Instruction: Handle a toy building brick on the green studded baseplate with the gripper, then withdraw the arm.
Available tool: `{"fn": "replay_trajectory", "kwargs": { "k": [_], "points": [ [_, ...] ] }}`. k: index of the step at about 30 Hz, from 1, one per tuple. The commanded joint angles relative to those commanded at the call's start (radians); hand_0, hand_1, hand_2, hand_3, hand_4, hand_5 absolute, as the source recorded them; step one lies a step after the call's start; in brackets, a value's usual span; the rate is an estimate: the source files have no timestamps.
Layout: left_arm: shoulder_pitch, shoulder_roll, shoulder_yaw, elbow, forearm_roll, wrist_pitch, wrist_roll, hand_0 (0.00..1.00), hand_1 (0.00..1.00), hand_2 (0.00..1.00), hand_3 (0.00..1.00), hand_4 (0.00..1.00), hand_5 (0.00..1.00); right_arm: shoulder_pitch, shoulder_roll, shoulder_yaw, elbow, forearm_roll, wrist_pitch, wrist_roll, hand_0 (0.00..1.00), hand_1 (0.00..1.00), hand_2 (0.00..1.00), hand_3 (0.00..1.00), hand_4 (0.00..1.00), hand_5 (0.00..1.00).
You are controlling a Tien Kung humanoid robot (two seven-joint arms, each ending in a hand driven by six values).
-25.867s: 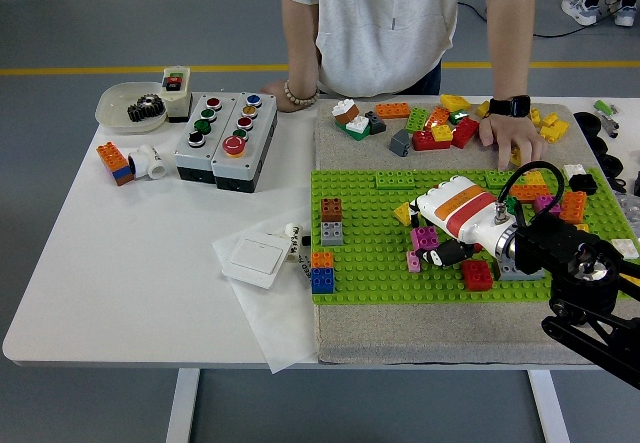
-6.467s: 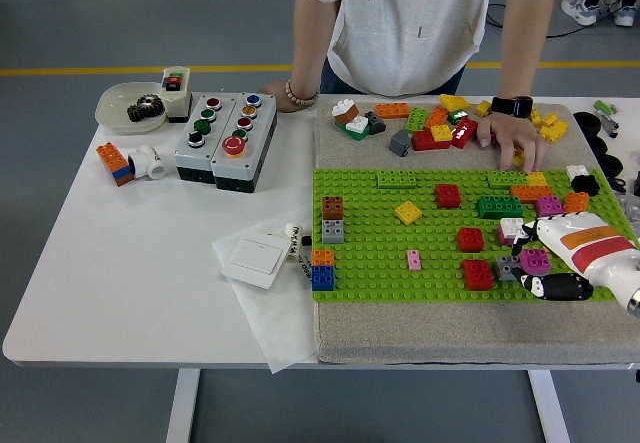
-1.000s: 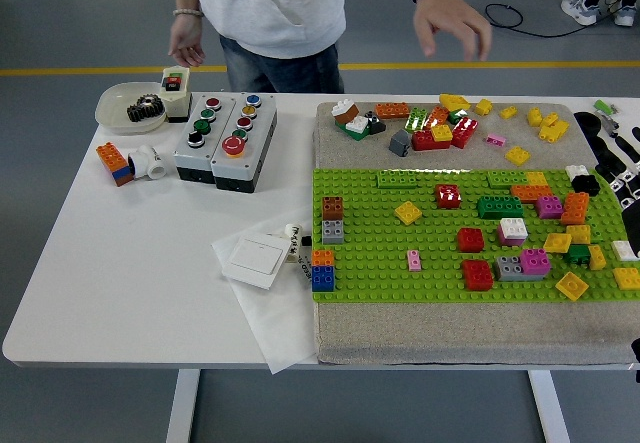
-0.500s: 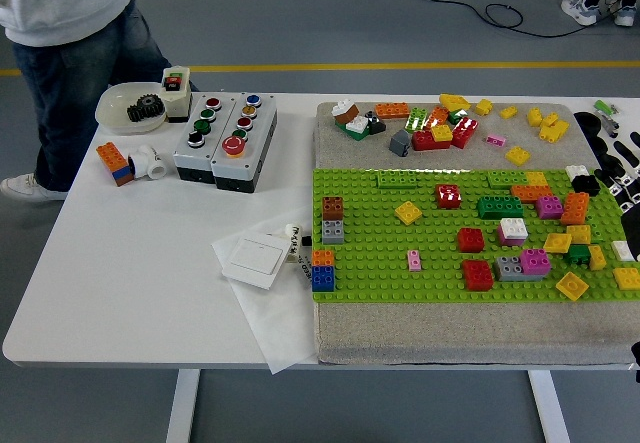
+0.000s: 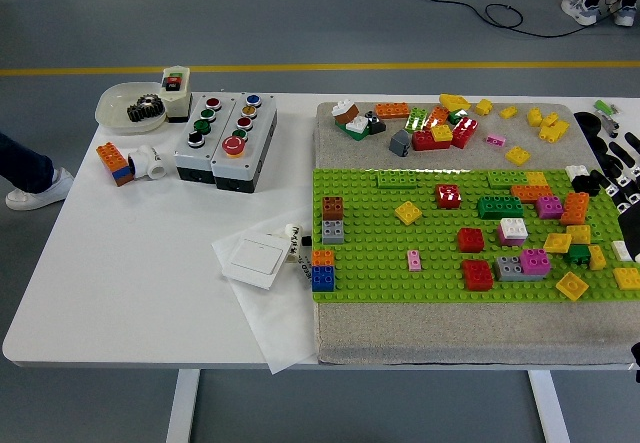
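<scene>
1. We take the white worktop (image 5: 150,263) as the clock face; a grey mat (image 5: 440,338) covers its 3 o'clock half.
2. The green studded baseplate (image 5: 380,253) lies on that mat with no arm above it, so we judge the withdrawal complete or nearly so.
3. On the plate, a magenta brick (image 5: 535,260) sits on a grey brick (image 5: 510,267), touching a red brick (image 5: 477,275), all toward 4 o'clock. Which brick was handled we cannot tell; at least two yellow ones sit askew on the studs.
4. A loose brick pile (image 5: 440,128) lies on the mat at 1 o'clock, off the plate.
5. The button box (image 5: 222,141) stands at 11 o'clock, apart from the task.
6. The right hand (image 5: 628,188) shows only as dark fingers at the 3 o'clock edge, off the plate and holding nothing; we cannot tell how wide they are. The left hand is out of view.
7. We judge little or nothing left to do.
</scene>
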Motion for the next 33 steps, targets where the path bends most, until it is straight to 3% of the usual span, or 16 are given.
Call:
{"fn": "replay_trajectory", "kwargs": {
  "k": [26, 27, 33],
  "points": [
    [-0.005, 0.0, 0.005, 0.0, -0.009, 0.001, -0.004, 0.73, 0.746, 0.768, 0.6, 0.622, 0.646, 0.013, -0.01, 0.001, 0.012, -0.015, 0.001, -0.017, 0.836, 0.791, 0.809, 0.831, 0.998, 0.957],
    [-0.005, 0.0, 0.006, 0.0, -0.01, 0.002, -0.004, 0.73, 0.746, 0.768, 0.599, 0.623, 0.648, 0.013, -0.01, 0.0, 0.012, -0.015, 0.0, -0.018, 0.821, 0.783, 0.804, 0.821, 0.998, 0.912],
    [-0.006, 0.0, 0.008, 0.0, -0.015, 0.002, -0.006, 0.73, 0.745, 0.768, 0.599, 0.623, 0.648, 0.016, -0.011, -0.005, 0.013, -0.018, -0.001, -0.025, 0.817, 0.778, 0.802, 0.82, 0.998, 0.904]
  ]
}}
